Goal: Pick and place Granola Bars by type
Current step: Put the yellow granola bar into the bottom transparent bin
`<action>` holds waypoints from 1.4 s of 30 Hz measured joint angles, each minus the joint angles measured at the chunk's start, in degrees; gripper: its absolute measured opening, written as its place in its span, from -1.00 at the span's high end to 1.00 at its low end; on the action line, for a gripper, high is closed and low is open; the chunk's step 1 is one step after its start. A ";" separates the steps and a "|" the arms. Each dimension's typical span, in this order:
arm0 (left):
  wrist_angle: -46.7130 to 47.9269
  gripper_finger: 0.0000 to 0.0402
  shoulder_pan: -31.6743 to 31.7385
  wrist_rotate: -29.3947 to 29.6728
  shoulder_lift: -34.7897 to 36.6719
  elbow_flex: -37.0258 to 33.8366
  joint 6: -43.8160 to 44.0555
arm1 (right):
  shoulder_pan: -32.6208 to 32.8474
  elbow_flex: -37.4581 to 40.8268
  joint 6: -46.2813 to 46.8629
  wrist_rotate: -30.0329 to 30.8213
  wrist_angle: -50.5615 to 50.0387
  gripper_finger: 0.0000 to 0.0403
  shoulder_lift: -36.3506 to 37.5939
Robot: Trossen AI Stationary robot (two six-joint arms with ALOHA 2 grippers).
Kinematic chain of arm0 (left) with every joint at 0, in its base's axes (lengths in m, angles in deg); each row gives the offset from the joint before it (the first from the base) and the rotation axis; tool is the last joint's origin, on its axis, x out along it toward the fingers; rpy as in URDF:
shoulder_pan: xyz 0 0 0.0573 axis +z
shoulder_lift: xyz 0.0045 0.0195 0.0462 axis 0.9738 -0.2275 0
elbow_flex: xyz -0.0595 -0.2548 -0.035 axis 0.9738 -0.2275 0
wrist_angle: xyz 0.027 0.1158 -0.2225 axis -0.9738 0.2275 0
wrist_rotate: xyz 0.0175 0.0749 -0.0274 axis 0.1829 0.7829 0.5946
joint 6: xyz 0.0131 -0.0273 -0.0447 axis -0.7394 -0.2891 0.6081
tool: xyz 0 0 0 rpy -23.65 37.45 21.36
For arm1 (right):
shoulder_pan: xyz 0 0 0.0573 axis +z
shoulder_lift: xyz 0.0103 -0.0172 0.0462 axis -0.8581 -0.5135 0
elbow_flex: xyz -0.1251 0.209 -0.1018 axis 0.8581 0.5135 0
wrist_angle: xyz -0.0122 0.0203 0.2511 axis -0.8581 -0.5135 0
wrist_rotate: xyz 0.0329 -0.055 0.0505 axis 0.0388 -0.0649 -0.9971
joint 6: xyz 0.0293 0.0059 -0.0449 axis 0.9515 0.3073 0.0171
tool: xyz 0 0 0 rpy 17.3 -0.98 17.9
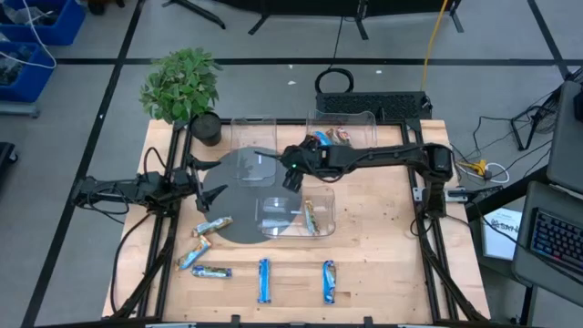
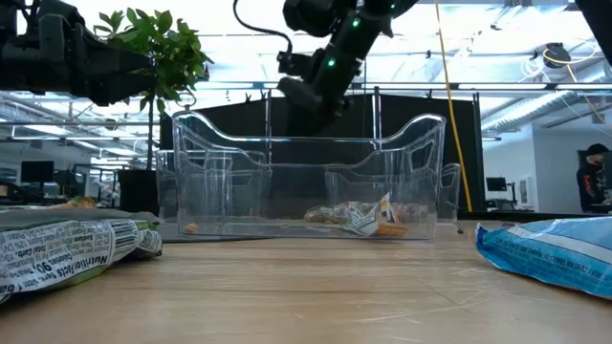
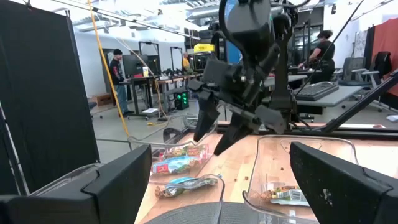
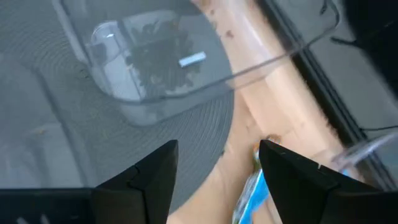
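Observation:
Several wrapped granola bars lie along the table's near left: a tan one (image 1: 211, 225) at the edge of the grey round mat (image 1: 239, 196), others (image 1: 193, 255) beside it, and two blue ones (image 1: 264, 280) (image 1: 329, 281). More bars lie in the far right clear bin (image 1: 342, 128), and one lies in the near bin (image 1: 310, 217). My right gripper (image 1: 293, 173) hangs open above the mat, slanting down, with nothing between its fingers (image 3: 205, 121). A blue bar (image 4: 252, 190) shows beyond them. My left gripper (image 1: 205, 187) waits open at the table's left edge.
A third clear bin (image 1: 253, 141) stands at the far middle, partly on the mat. A potted plant (image 1: 182, 87) sits at the far left corner. Dark frame rails (image 1: 428, 219) run along the table's sides. People stand in the room beyond the table.

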 joint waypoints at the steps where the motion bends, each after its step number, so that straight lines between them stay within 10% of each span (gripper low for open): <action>1: -0.02 -0.89 0.02 0.00 0.00 0.00 -0.02 | 0.11 0.00 0.03 -0.01 0.46 -0.07 -0.48; 42: 0.02 -0.89 0.00 -0.01 0.00 0.01 -0.02 | -5.85 5.30 19.83 -5.69 -2.94 -0.28 -4.27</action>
